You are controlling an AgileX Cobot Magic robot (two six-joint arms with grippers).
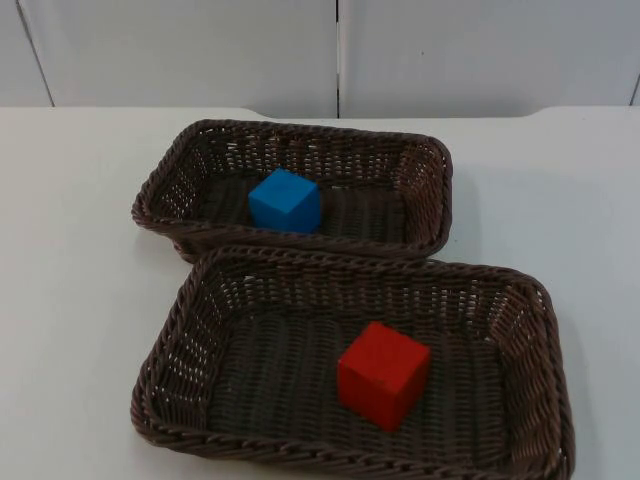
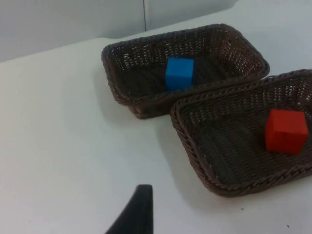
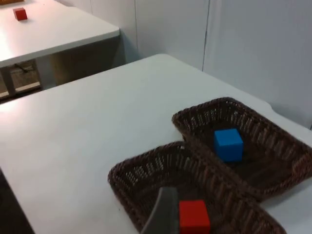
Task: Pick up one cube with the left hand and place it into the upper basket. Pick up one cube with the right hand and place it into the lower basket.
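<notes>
Two dark brown wicker baskets sit side by side on the white table. The upper basket holds a blue cube. In the lower basket lies a red cube, right of centre. My left gripper hangs over bare table to the left of the baskets. My right gripper is raised high, looking down on both baskets from beyond the lower one. Both stay well away from the cubes.
White table top spreads wide on the left and right of the baskets. The grey partition wall closes the far edge. Beyond this table stands another table with a small red block on it.
</notes>
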